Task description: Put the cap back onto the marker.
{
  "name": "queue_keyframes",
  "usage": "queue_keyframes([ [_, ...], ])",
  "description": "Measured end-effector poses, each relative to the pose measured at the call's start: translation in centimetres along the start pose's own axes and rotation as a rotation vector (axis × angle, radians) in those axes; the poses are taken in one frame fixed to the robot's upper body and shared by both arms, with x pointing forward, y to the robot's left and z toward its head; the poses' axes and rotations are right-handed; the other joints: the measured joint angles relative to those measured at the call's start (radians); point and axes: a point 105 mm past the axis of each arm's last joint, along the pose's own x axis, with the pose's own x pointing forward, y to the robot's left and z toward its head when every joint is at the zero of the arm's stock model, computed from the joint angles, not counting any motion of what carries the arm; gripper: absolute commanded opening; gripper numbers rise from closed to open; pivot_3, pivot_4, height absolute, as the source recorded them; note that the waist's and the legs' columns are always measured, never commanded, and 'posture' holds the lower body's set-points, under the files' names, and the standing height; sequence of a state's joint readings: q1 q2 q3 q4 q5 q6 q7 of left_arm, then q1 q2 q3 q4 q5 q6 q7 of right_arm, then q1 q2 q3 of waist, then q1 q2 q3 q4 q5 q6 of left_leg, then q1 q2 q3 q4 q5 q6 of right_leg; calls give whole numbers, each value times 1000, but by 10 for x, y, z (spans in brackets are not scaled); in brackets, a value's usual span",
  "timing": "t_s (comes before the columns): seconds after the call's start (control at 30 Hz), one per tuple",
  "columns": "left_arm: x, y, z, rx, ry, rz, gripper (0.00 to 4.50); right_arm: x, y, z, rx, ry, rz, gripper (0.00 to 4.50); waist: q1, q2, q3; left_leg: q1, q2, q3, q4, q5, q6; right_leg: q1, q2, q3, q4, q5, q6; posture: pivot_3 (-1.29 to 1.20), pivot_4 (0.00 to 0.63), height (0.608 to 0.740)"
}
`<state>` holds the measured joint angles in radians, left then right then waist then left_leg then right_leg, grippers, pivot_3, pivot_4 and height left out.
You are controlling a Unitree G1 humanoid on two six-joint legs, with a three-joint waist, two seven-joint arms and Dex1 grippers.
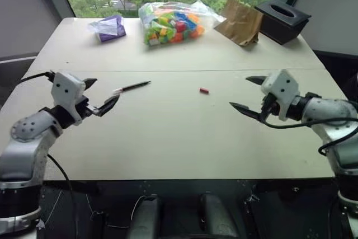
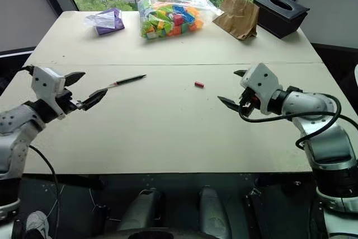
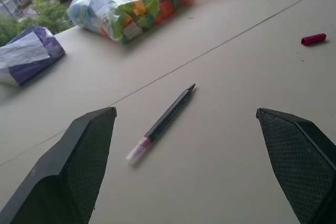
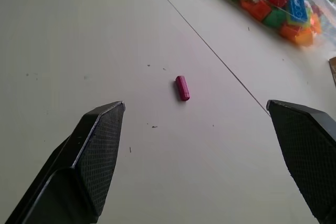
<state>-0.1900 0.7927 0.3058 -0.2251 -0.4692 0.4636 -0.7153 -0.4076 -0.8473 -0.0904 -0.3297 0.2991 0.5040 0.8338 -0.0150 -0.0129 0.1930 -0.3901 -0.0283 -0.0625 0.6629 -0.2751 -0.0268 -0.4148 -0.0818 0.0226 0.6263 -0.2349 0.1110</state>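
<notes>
Nothing of the job is done yet, as I read it. The marker [image 1: 132, 87] lies flat on the tabletop [image 1: 168, 132], uncapped, pale end toward my left side and pointed tip toward 2 o'clock. The cap [image 1: 204, 90] lies on its own, well apart from the marker, off at 3 o'clock from its tip, near mid-table. My left gripper [image 1: 99, 96] hangs just beside the marker's pale end, jaws spread wide and holding nothing. My right gripper [image 1: 250, 94] sits at 3 o'clock from the cap, clear of it, jaws likewise wide and empty; its wrist view has the cap [image 4: 182, 87] lying between the two pads. Still to do: pick up both pieces, line them up, press the cap on. Bag of toy blocks [image 1: 170, 22] at 12 o'clock, well clear.
</notes>
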Motion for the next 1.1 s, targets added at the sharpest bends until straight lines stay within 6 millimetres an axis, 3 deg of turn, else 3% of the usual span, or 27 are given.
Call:
queue_keyframes([
  [0.23,-3,0,6,-63,16,-53,4500,5,-4,18,-6,-45,23,4462,4,0,0,-2,0,0,0,0,0,0,-1,0,-3,0,0,0,150,740],
  [1.1,5,-5,6,-55,32,-98,4500,13,3,15,22,-51,31,4462,2,0,0,-2,1,2,-1,0,0,-2,0,1,-3,1,1,0,150,740],
])
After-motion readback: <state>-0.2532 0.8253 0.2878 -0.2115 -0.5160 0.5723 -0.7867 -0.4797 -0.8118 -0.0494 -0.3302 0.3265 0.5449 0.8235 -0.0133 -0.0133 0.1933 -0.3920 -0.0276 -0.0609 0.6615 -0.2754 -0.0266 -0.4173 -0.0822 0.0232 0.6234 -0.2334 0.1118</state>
